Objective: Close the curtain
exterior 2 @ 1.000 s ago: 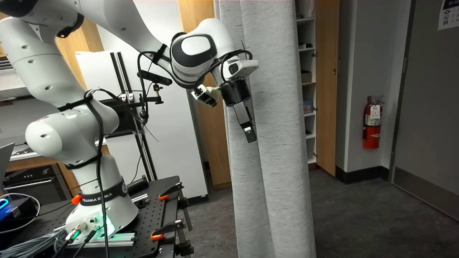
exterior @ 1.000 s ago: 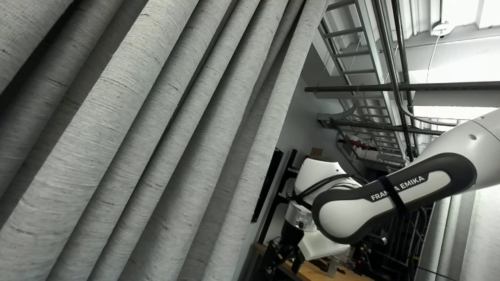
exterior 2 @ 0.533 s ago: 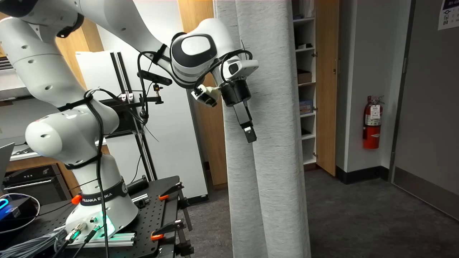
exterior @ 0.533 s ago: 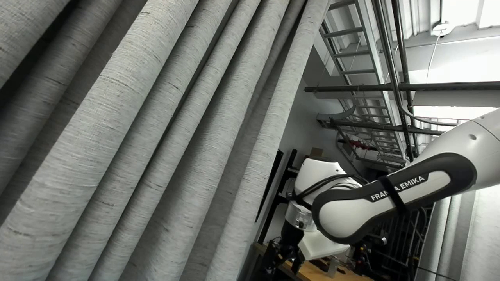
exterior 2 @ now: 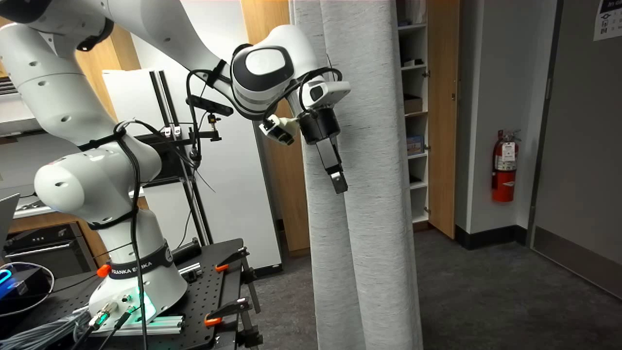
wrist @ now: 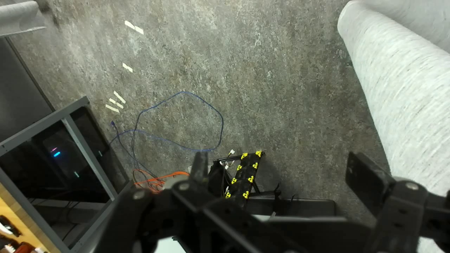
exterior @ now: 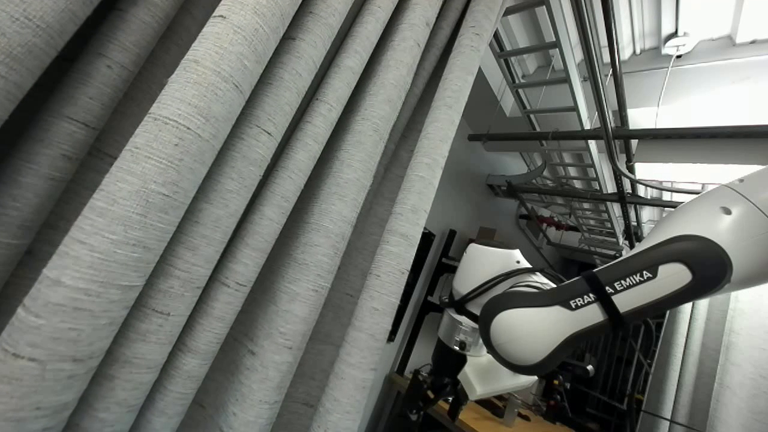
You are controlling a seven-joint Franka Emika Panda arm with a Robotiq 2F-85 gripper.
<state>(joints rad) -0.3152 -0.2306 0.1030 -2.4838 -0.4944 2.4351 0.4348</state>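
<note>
Grey curtain (wrist: 404, 88), likely soft and yielding, hangs beside the end effector (wrist: 277, 168), whose widely parted jaws hold nothing; the nearest fold looks best to pinch.

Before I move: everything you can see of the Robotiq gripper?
Mostly black and hard-looking, the Robotiq gripper has a cylindrical body and two linked fingers ending in dark blocks. It hangs from the arm, pointing down at a tilt. The fingers stand wide apart, nothing gripped. In an exterior view it overlaps the light-grey curtain; contact I can't confirm.
</note>
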